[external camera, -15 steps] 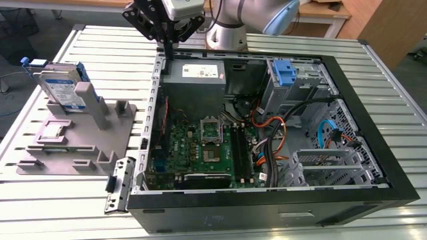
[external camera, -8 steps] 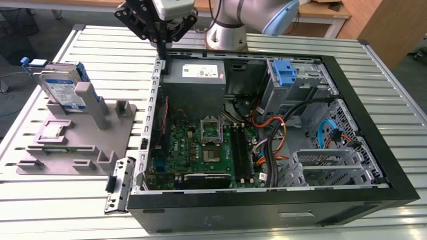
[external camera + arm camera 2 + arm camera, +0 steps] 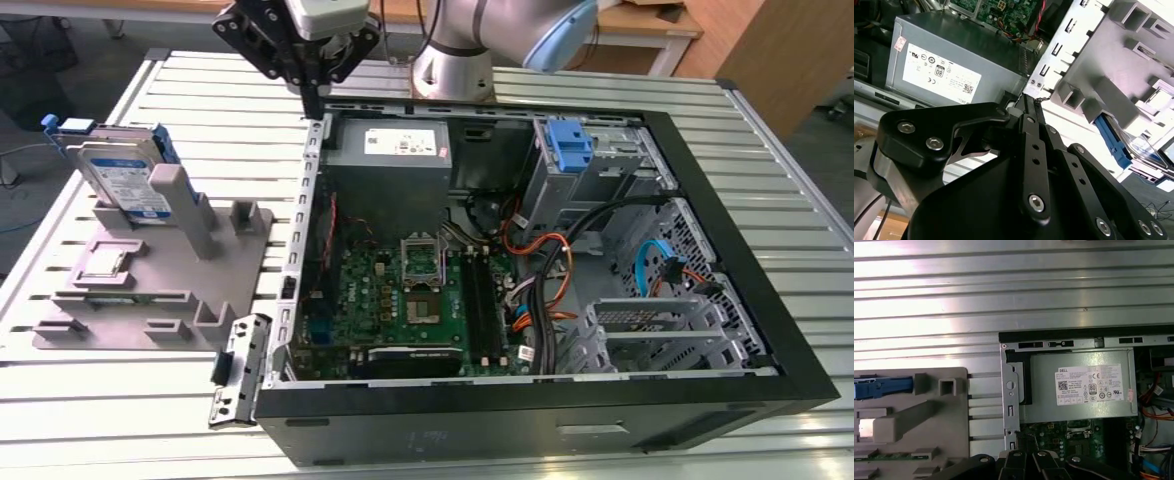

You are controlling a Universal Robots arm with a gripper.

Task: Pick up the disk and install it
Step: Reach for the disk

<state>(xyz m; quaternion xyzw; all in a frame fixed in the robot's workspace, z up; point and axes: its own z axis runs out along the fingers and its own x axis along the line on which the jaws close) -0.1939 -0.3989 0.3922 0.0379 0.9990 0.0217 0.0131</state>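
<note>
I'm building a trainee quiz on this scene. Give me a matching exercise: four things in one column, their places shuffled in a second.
1 disk
2 power-supply box
3 blue latch
4 gripper

A on the drive cage
B standing in the grey holder, outside the case
C over the case's wall
D inside the case, in a corner

Pairs: 1-B, 2-D, 3-A, 4-C

Disk — silver casing, white-and-blue label, blue rails along the edges. Holder under it: plain matt grey. Table: silver, ribbed in parallel slats. Case black outside; motherboard green. Power supply grey with a white label. Latch blue. Cables orange and black — one blue. Gripper black.
</note>
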